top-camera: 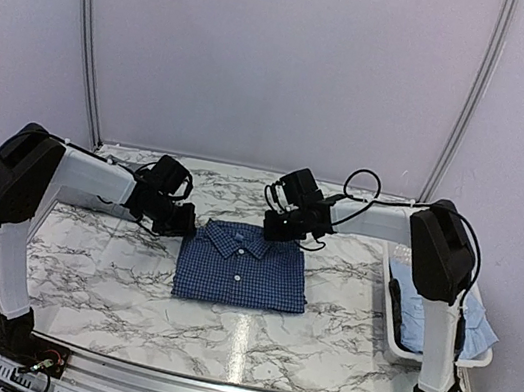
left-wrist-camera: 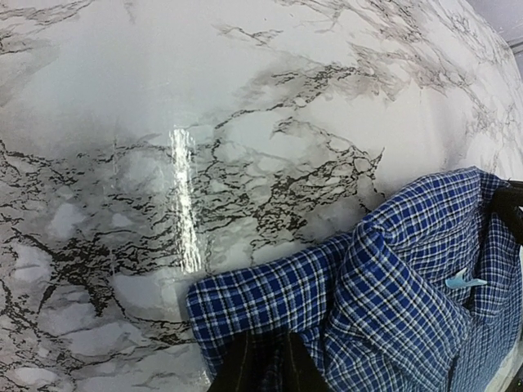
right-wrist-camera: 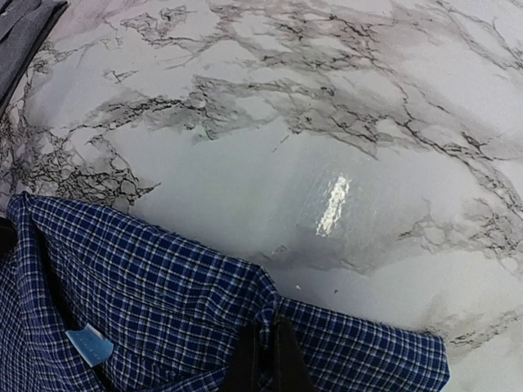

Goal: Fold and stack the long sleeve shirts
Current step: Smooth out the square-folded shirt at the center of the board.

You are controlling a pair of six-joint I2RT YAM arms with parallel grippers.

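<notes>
The dark blue checked shirt (top-camera: 242, 269) lies folded into a rectangle in the middle of the marble table, collar toward the back. My left gripper (top-camera: 188, 224) is at its back left corner, and in the left wrist view (left-wrist-camera: 270, 341) the dark fingers are part open around a fold of checked cloth (left-wrist-camera: 270, 302). At the back right corner my right gripper (top-camera: 277, 227) is shut; the right wrist view (right-wrist-camera: 268, 328) shows the cloth (right-wrist-camera: 163, 278) puckered between the fingertips. A light blue shirt (top-camera: 476, 325) sits crumpled in the bin at the right.
A white bin (top-camera: 389, 325) stands at the table's right edge, with a darker cloth (top-camera: 396, 299) along its left side. A dark grey cloth-like edge (right-wrist-camera: 24, 33) shows at the top left corner of the right wrist view. White walls enclose the back.
</notes>
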